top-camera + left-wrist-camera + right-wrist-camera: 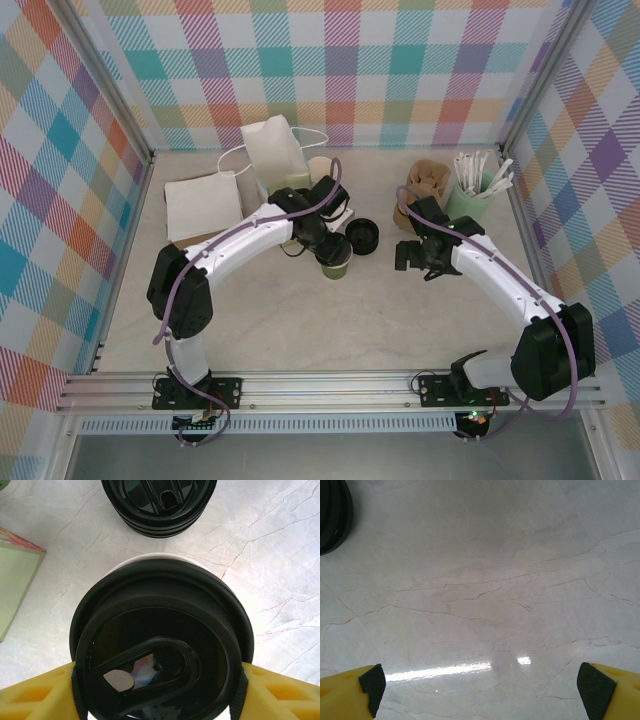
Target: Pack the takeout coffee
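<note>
The takeout coffee, a short green cup under a round black lid, stands on the table left of centre. My left gripper is over it, and in the left wrist view its yellow fingers have their black pads at both sides of the lid's rim. My left gripper is letting go of the cup. The white paper bag stands upright behind it at the back. My right gripper hovers to the right over bare tabletop, and its jaws stand wide open with nothing between them.
A stack of black lids sits just beyond the cup. A flat white bag lies at the left, with stacked paper cups by the upright bag. A mint cup of white sticks and brown sleeves stand back right.
</note>
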Available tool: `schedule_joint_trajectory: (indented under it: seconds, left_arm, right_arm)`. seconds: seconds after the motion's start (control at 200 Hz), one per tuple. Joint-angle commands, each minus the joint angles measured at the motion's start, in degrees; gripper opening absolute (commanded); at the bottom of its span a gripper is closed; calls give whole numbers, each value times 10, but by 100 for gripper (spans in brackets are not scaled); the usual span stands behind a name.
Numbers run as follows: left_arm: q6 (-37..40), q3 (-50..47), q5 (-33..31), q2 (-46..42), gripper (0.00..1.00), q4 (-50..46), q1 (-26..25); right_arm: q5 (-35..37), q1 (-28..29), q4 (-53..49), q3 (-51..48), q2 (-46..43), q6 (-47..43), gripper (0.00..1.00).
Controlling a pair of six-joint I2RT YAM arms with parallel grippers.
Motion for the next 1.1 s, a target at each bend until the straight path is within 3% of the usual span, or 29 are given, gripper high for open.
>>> schedule_joint_trajectory:
  seconds: [0.0,1.095]
  left_arm:
    - [2,19,4,12,68,-4,-8]
    - [-4,26,17,9,87,2,-10]
  right_arm:
    - [-6,-4,1,-7,-7,-4,100]
    - [-41,-4,12,-3,1,-8,100]
